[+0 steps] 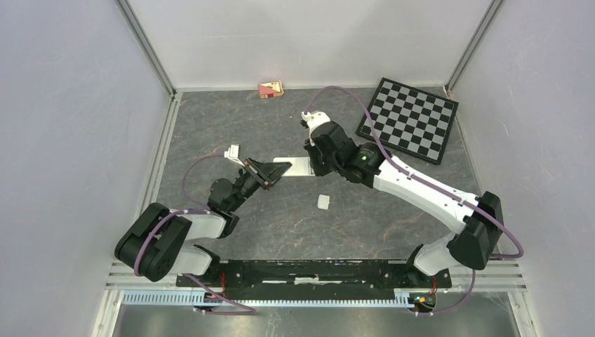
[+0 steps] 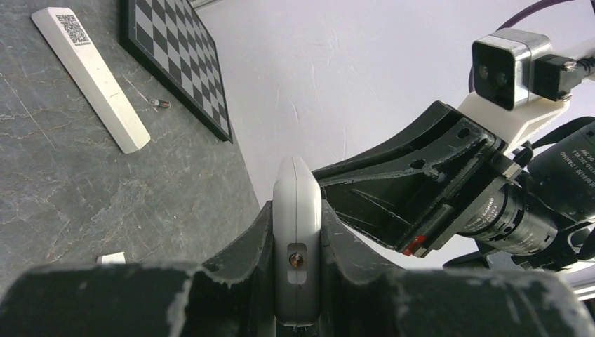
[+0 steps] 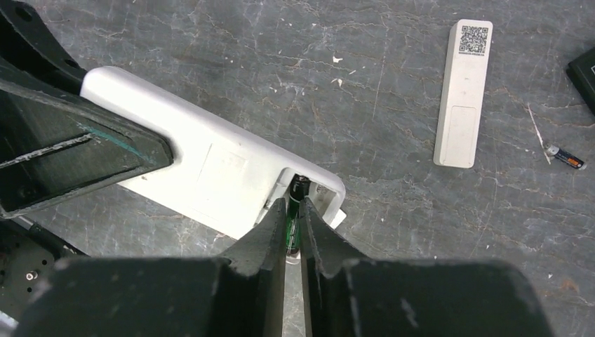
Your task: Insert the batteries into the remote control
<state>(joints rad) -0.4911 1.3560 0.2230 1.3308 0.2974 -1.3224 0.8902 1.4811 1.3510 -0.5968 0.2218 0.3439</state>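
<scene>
**Battery clamped at the open end of the held remote**

The remote control (image 3: 210, 168) is gripped across its thickness by the left fingers (image 2: 245, 253), which are closed against its front and back faces. It is held with its back turned up, and the battery bay at the end away from the left fingers is seen to be open.

A slim dark green battery (image 3: 295, 210) is clamped between the right fingers (image 3: 270, 239), which are drawn together on its sides with almost no gap left. The battery lies lengthwise along the fingers, and its far tip is placed at the mouth of the open bay, just past the fingertips. Whether the tip is seated inside cannot be told.

On the grey surface (image 3: 351, 42), a second remote (image 3: 463, 91) with a printed code at one end is laid flat, well apart from the held one. A loose battery (image 3: 565, 157) is seen near it, just beside the chessboard (image 1: 410, 119). A small white piece (image 1: 323, 201) is left on the surface in front of the two arms.
</scene>
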